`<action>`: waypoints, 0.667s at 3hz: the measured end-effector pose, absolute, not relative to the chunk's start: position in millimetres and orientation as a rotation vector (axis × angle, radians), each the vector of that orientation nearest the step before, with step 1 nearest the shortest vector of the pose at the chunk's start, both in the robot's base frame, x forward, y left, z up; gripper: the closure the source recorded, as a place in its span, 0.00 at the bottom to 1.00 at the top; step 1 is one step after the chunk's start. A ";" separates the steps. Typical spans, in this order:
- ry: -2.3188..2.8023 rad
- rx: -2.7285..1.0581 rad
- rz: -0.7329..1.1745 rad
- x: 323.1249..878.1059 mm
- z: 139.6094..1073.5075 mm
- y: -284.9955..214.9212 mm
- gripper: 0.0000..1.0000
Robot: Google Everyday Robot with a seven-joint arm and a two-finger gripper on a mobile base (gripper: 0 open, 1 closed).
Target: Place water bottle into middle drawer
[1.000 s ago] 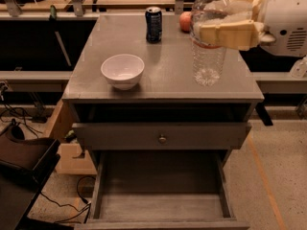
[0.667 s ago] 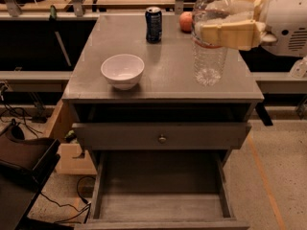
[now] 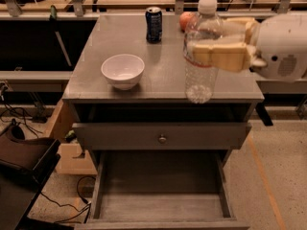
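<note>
The rounded white wrist housing (image 3: 280, 47) shows at the right edge, held level and facing left. Ahead of it the gripper (image 3: 194, 44) reaches sideways. Its two flat beige fingers (image 3: 223, 57) lie horizontal, one nearer the camera and one behind, clamped on the upper body of the water bottle (image 3: 199, 80) just below its shoulder. The gripper hangs over the front right corner of the surface (image 3: 163, 80) — well above it — with the bottle upright in its grasp.
</note>
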State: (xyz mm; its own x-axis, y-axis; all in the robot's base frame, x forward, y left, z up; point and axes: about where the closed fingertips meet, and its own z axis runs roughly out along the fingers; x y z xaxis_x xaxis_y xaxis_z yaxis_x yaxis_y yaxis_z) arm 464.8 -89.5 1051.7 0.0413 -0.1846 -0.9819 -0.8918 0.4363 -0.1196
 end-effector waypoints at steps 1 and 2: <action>1.383 -0.912 0.847 433.2 1013.2 -76.5 1.00; 1.304 -0.917 0.980 395.7 949.5 -52.5 1.00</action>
